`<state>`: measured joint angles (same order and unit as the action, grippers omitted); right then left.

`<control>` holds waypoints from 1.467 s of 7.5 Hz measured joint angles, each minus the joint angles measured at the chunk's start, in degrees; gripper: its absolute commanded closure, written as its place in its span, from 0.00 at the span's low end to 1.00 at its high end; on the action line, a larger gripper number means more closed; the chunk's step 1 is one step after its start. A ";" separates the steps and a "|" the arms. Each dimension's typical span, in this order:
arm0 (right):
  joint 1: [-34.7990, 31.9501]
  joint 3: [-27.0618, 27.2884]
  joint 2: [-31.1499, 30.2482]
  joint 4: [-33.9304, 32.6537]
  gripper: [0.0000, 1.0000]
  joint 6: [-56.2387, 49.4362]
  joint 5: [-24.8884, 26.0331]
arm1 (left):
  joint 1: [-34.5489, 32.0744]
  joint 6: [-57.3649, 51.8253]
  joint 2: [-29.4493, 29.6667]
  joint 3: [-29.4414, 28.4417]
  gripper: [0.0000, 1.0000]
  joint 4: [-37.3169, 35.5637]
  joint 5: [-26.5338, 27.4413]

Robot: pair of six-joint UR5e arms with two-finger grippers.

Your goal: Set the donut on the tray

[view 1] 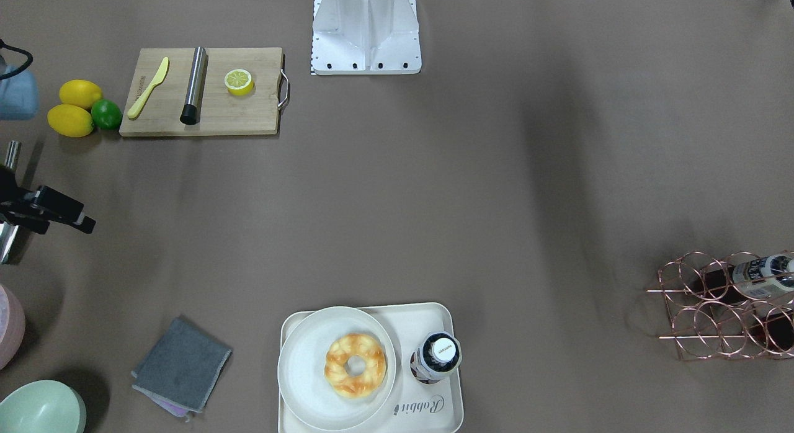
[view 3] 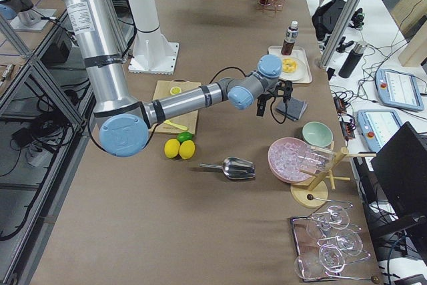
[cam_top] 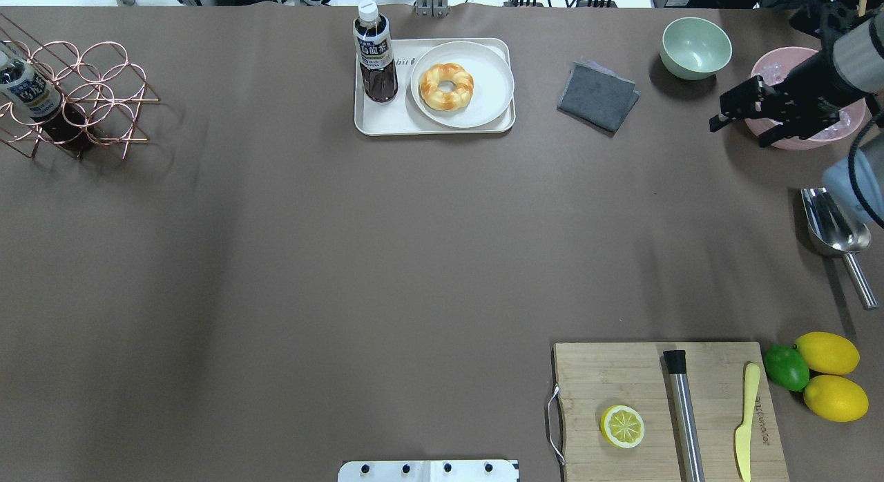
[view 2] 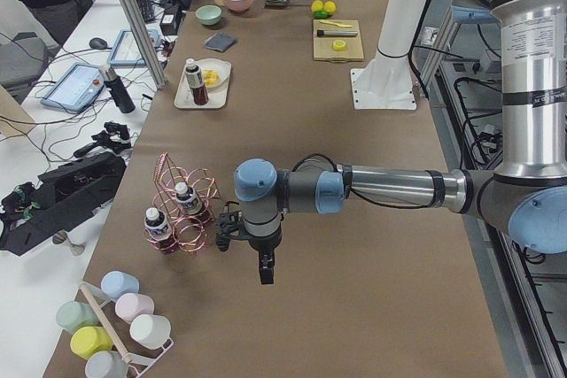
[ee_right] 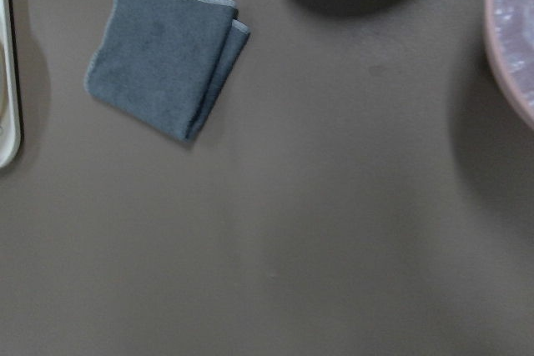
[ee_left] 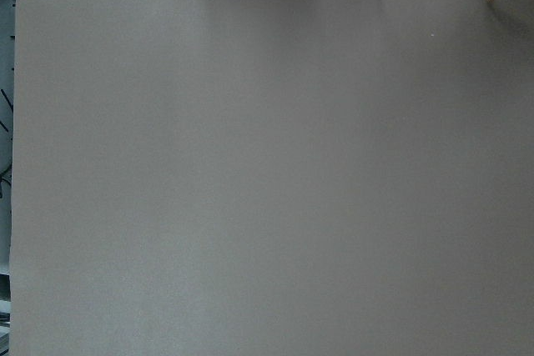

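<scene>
The donut (cam_top: pixel 447 86) (view 1: pixel 355 365) is a golden-brown twisted ring. It lies on a round off-white plate (cam_top: pixel 494 88) that sits on the cream tray (cam_top: pixel 387 123) (view 1: pixel 434 414) at the table's far middle. My right gripper (cam_top: pixel 737 133) (view 1: pixel 62 225) hovers far to the right of the tray, over the rim of a pink bowl (cam_top: pixel 780 64). Its jaws look apart and hold nothing. My left gripper (view 2: pixel 244 258) shows only in the exterior left view, above the table near the wire rack, and I cannot tell whether it is open or shut.
A dark drink bottle (cam_top: pixel 376 61) stands on the tray beside the plate. A grey cloth (cam_top: pixel 597 95), a green bowl (cam_top: pixel 695 47) and a metal scoop (cam_top: pixel 832 226) lie to the right. A cutting board (cam_top: pixel 621 378) holds a lemon half (cam_top: pixel 622 427). The copper rack (cam_top: pixel 69 95) stands far left.
</scene>
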<state>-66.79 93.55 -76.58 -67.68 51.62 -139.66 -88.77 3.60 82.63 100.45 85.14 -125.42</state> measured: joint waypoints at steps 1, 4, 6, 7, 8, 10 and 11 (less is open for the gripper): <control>-1.46 3.62 -2.80 -5.19 0.00 -6.24 0.31 | 0.00 0.00 -0.45 0.36 0.02 0.06 -0.04; -9.35 7.65 -6.80 -25.64 0.00 -34.96 7.24 | -0.05 0.00 -1.17 1.15 0.02 0.07 -0.09; -17.35 4.89 -5.40 -40.40 0.00 -54.76 12.28 | -0.07 0.00 -1.47 1.67 0.02 -0.04 -0.15; -19.78 3.13 -5.30 -42.98 0.00 -58.55 12.97 | -0.06 0.00 -1.60 1.77 0.02 -0.09 -0.17; -20.92 1.54 -5.57 -43.53 0.00 -60.14 13.36 | -0.02 0.05 -1.63 1.87 0.02 -0.09 -0.21; -21.95 -1.71 -7.43 -39.83 0.00 -60.70 13.46 | 0.06 0.11 -1.39 2.02 0.02 -0.06 -0.21; -22.43 -2.90 -8.54 -37.08 0.00 -60.70 13.36 | 0.04 0.06 -1.25 2.26 0.02 -0.02 -0.19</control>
<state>-89.22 90.65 -85.13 -104.77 -9.08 -126.29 -88.72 3.66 81.38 102.71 85.12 -125.61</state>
